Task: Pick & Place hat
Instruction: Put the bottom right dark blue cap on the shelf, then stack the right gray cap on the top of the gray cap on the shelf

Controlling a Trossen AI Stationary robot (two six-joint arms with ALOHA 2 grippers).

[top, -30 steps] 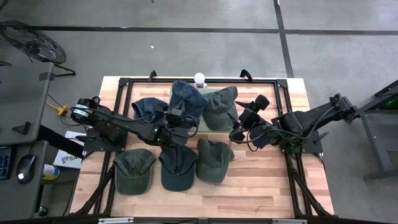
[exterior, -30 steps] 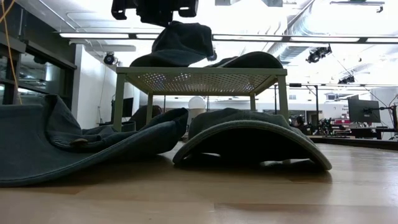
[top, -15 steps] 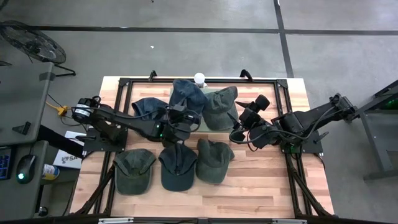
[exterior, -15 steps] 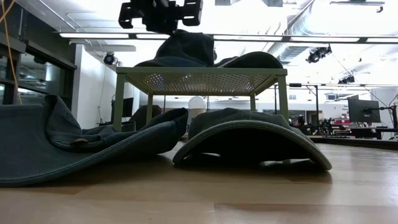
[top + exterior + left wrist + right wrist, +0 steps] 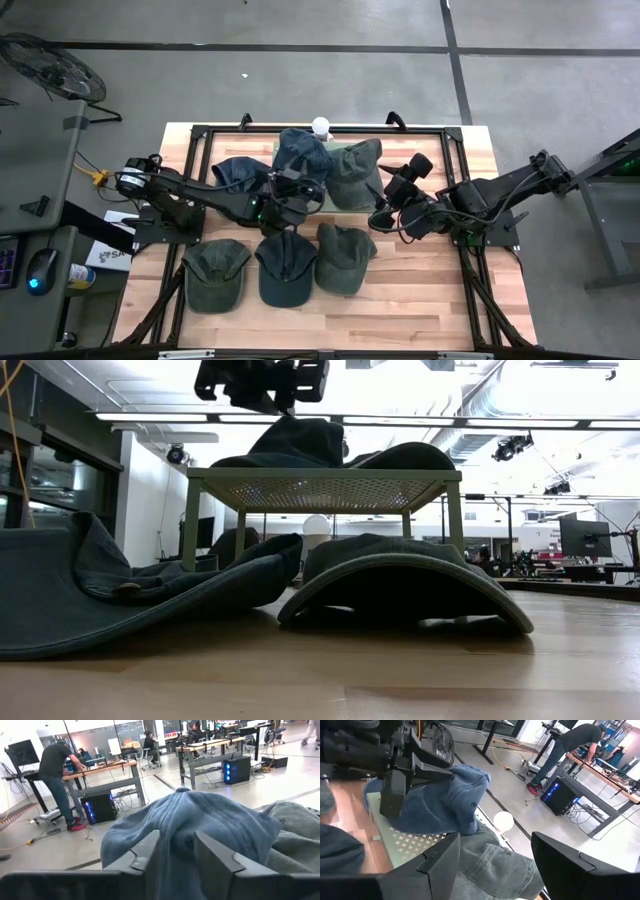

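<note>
We see the wooden bench [image 5: 420,310] with a perforated green rack [image 5: 325,488] at its far side. Two caps sit on the rack: the blue denim hat [image 5: 300,155] and, touching it on the side toward the right arm, a grey-green cap [image 5: 353,172]. A darker cap [image 5: 236,175] lies on the bench beside the rack, on the left arm's side. Three more caps – olive [image 5: 215,275], dark blue [image 5: 285,268], olive [image 5: 344,258] – line the near row, on the near side of both claws.

Left claw [image 5: 303,192] is at the near edge of the blue denim hat. In the left wrist view its fingers [image 5: 145,851] stand parted, with the hat's cloth [image 5: 200,830] bunched between and ahead of them – whether the pads are touching the cloth we cannot tell. The low view has the claw [image 5: 262,380] above the hat's crown [image 5: 290,442], with a gap between them.

Right claw [image 5: 383,216] waits over the bench, just beside the grey-green cap's near corner; fingers [image 5: 440,865] spread wide, nothing held – the hat lies well ahead of them.

A person [image 5: 57,775] stands at a desk in the room behind.
</note>
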